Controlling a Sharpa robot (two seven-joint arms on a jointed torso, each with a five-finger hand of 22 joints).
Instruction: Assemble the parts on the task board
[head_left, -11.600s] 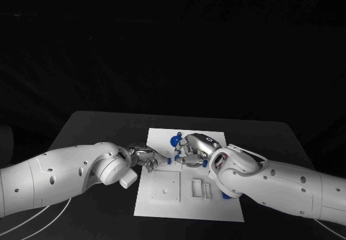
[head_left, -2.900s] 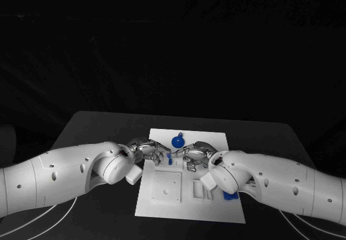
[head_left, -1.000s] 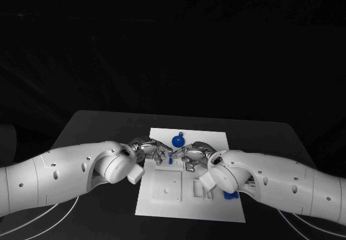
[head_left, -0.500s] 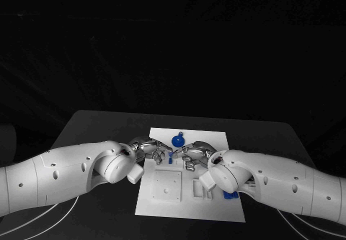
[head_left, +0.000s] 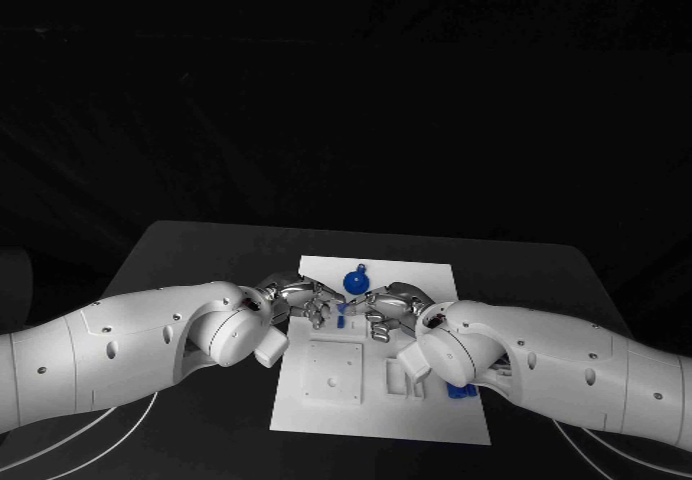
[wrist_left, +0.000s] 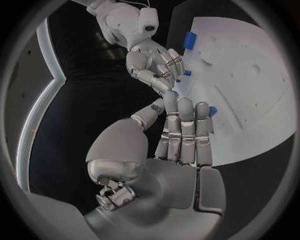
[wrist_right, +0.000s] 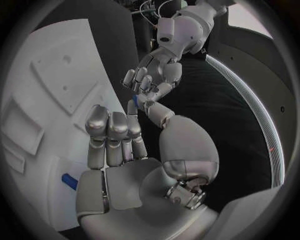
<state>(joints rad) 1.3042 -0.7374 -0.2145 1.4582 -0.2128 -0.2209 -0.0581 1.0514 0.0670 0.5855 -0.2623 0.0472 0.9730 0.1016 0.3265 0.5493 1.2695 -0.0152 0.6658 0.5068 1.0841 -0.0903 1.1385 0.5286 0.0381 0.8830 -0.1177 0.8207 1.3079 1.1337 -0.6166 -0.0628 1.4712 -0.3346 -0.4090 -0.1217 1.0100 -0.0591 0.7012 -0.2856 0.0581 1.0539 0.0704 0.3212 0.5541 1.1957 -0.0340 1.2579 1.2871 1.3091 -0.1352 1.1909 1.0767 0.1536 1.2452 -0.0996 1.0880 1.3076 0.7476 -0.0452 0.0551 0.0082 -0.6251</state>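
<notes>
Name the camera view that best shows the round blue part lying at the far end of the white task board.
The head view: the round blue part lies unobstructed on the white task board, just beyond both hands. In the left wrist view and the right wrist view I cannot pick it out with certainty; small blue pieces show there, but none is clearly the round one.

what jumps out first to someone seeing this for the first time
Two silver hands, the left hand and right hand, meet fingertip to fingertip over the far half of the white task board, with a small blue part between them. Just beyond them, a rounded blue part sits on the board.
</notes>
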